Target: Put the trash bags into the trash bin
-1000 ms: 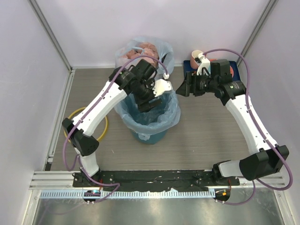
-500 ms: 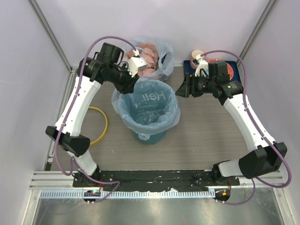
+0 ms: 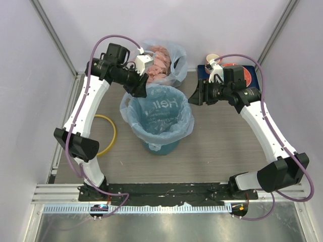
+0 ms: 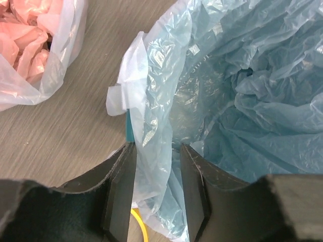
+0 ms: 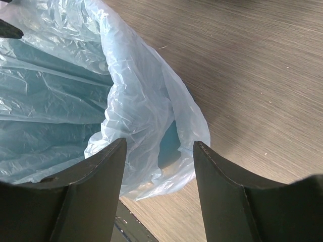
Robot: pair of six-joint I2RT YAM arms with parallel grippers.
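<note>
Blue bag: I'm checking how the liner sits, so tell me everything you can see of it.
The blue bag is thin, crinkled, translucent light-blue film lining the teal bin. Its mouth is open, and its rim is folded out and draped over the bin's edge. White lettering shows on its far inner wall. The left end effector straddles the rim fold; the right end effector faces the opposite overhang, open.

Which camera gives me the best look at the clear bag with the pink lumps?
Top external: the clear bag shows nearly whole, just behind the trash bin. Left wrist catches only part of it at its top-left corner. Right wrist misses it.
</note>
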